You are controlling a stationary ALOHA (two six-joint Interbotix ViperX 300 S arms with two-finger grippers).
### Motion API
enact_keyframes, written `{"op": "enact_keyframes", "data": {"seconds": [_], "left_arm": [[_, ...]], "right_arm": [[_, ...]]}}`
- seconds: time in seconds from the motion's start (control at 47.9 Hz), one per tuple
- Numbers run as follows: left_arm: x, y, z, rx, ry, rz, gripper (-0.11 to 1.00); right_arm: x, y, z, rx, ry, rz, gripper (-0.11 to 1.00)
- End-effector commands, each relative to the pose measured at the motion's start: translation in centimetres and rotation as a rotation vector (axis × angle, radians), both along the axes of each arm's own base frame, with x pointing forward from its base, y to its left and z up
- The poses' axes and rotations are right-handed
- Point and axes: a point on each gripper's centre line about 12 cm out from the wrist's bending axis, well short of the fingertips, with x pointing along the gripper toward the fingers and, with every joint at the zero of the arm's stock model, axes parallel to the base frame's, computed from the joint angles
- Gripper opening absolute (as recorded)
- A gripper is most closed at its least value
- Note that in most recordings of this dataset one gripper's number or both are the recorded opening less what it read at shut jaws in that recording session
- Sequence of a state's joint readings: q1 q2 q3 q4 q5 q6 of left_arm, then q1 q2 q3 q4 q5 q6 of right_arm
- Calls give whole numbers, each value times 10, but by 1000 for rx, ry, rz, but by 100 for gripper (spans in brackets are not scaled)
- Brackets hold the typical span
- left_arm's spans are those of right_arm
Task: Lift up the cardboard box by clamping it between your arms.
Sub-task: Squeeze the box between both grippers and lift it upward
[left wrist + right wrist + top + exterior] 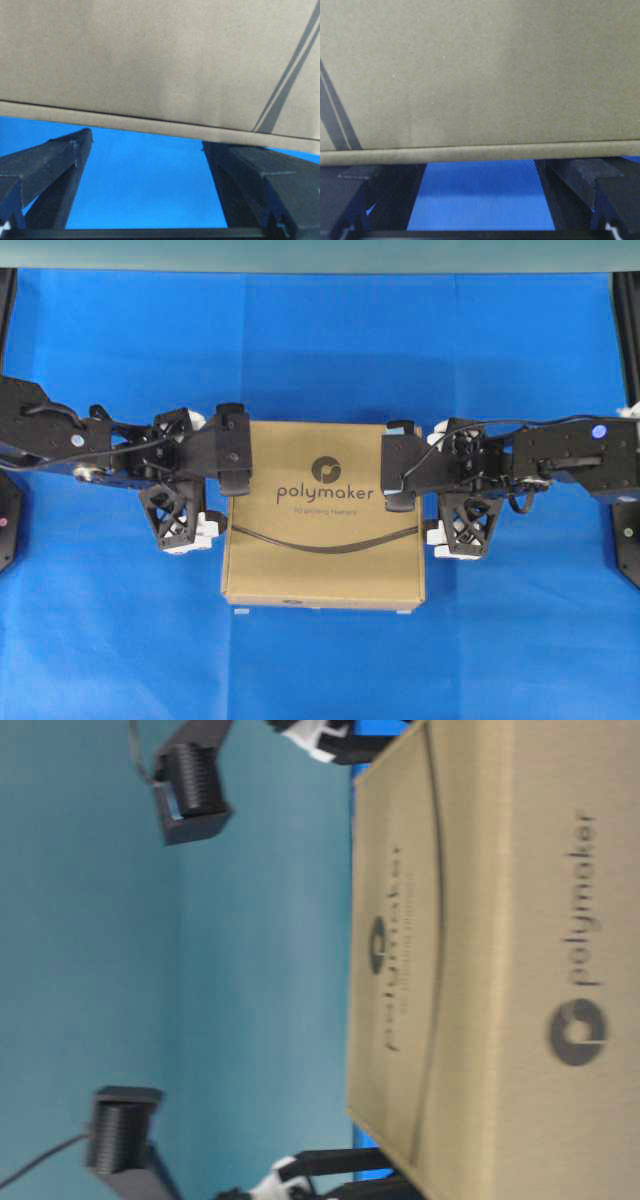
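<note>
The tan cardboard box (pixel 322 515), printed "polymaker", lies flat on the blue cloth between my two arms. My left gripper (pixel 236 450) is open, with its fingertips against the box's left side. My right gripper (pixel 396 466) is open, with its fingertips against the box's right side. In the left wrist view the spread gripper (pixel 146 139) meets the lower edge of the box (pixel 150 60), with blue cloth between the fingers. The right wrist view shows the same for the right gripper (pixel 477 167) and the box (pixel 480 75). The table-level view, turned sideways, shows the box (pixel 480 960) with black fingers (pixel 340 1160) at both ends.
The blue cloth (pixel 320 350) covers the table on all sides of the box. Black arm bases stand at the far left edge (pixel 8 520) and far right edge (pixel 628 540). A teal wall (pixel 260 970) is behind.
</note>
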State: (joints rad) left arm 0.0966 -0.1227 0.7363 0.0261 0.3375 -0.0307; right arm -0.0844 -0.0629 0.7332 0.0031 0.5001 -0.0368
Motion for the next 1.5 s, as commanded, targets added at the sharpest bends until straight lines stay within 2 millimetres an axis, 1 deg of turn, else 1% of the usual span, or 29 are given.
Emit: {"op": "enact_keyframes", "data": {"seconds": [0.0, 0.167, 0.292, 0.355, 0.668, 0.772, 0.918, 1.044, 1.127, 1.19, 1.482], "left_arm": [[14, 0, 43, 3, -105, 5, 86], [15, 0, 83, 6, -137, 7, 86], [14, 1, 107, 8, -141, 8, 86], [14, 0, 118, 8, -143, 7, 86], [10, 0, 183, 12, -170, 10, 86], [7, 0, 202, 13, -176, 11, 86], [6, 0, 226, 14, -195, 13, 86], [5, 1, 253, 17, -230, 16, 86], [5, 1, 263, 20, -245, 17, 86], [4, 2, 266, 21, -248, 19, 86], [4, 3, 269, 20, -256, 21, 86]], "right_arm": [[15, -2, 41, 0, -91, -12, 98], [15, -1, 76, 17, -86, -19, 98], [14, 0, 101, 21, -77, -17, 98], [14, 0, 117, 21, -80, -15, 98], [15, -3, 177, 21, -105, -21, 98], [15, -5, 199, 20, -105, -23, 98], [14, -6, 225, 18, -85, -21, 98], [14, -6, 245, 14, -99, -17, 98], [13, -7, 254, 10, -106, -13, 98], [13, -8, 257, 8, -110, -15, 98], [12, -9, 254, 8, -104, -20, 98]]}}
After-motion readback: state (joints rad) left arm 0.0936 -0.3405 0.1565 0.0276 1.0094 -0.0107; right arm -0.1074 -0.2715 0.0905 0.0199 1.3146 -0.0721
